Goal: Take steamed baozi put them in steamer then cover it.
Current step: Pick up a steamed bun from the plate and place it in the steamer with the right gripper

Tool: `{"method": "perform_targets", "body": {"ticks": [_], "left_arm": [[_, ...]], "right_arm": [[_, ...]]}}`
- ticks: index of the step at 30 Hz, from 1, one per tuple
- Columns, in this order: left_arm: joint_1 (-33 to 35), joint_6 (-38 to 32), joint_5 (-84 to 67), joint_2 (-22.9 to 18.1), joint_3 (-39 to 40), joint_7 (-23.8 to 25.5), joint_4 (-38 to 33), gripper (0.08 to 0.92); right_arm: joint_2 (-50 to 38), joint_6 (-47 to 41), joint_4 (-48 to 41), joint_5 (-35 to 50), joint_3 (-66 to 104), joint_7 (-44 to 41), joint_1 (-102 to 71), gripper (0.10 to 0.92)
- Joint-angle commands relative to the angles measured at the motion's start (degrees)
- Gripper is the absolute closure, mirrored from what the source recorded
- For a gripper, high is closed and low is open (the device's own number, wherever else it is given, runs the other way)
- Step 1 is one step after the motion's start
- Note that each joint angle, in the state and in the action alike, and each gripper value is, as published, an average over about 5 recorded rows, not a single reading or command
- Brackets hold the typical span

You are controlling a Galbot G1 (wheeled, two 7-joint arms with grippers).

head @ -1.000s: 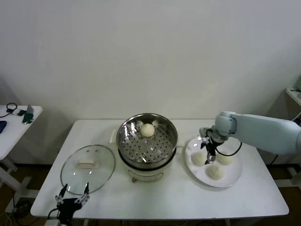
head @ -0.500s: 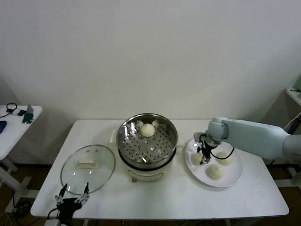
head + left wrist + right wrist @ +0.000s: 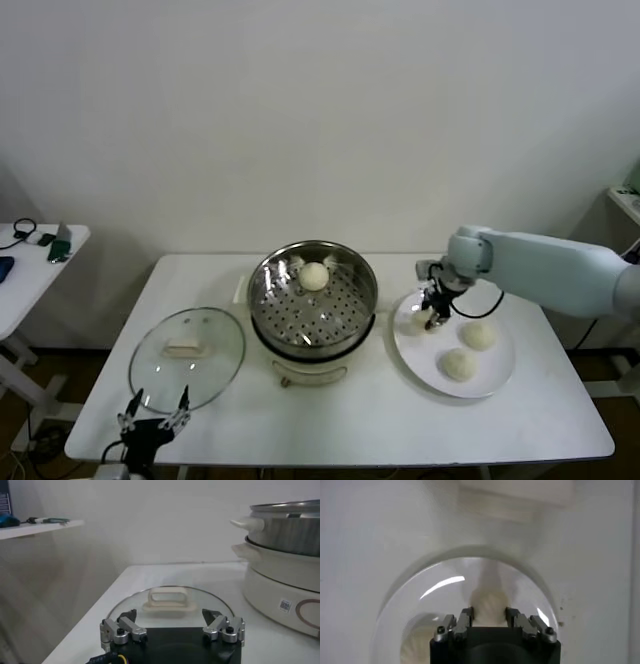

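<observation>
Four round cream-white steamed buns are visible: one (image 3: 314, 276) lies in the shiny perforated steel steamer basket (image 3: 268, 296), two (image 3: 478, 335) rest on the flat white plate (image 3: 497, 375), and one (image 3: 489, 606) is pinched between the narrow fingers of the right gripper (image 3: 433, 312) above the plate's left part. The one clear glass lid (image 3: 187, 358) lies flat on the white table (image 3: 400, 420) left of the steamer, its cream bar handle (image 3: 169, 599) running left to right, and the left gripper (image 3: 172, 626) hovers with fingers spread wide at the lid's near edge. A small code label (image 3: 285, 605) on the cream pot base (image 3: 270, 587) cannot be read.

I can read no words or numbers anywhere; the only marking I see is a small square code sticker (image 3: 285, 605) on the steamer (image 3: 280, 587) base.
</observation>
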Motion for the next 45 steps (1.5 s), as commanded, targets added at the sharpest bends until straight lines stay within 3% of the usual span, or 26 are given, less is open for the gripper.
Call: {"method": "perform_targets", "body": {"ticks": [1,8,15,28,45], "left_arm": [[-0.11,0.16,-0.01,0.15,0.08,0.05,-0.31,0.177],[-0.79,0.77,-0.70,0.86,0.39,0.13,-0.89,0.177],[-1.17,1.40,-0.89,1.03,0.48,0.18,-1.68,0.177],[-0.69,2.30,-2.43,1.37,-1.03,0.25,-3.44,0.177],[-0.13,2.13,-2.44,1.16,-1.00,0.23,-3.57,0.177]], "right_arm": [[0.58,2.48,1.02,4.80,-7.23,-5.34,17.66,0.550],[6.40,2.09,3.97,15.35,-7.07,-7.30,30.87,0.550],[16.53,-2.49,6.95,20.85,0.68,-3.64,28.38,0.550],[34.91,-5.98,0.18,14.81,2.73,3.11,10.15,0.550],[38.08,-6.60,-6.97,6.11,1.11,6.16,-0.34,0.550]]}}
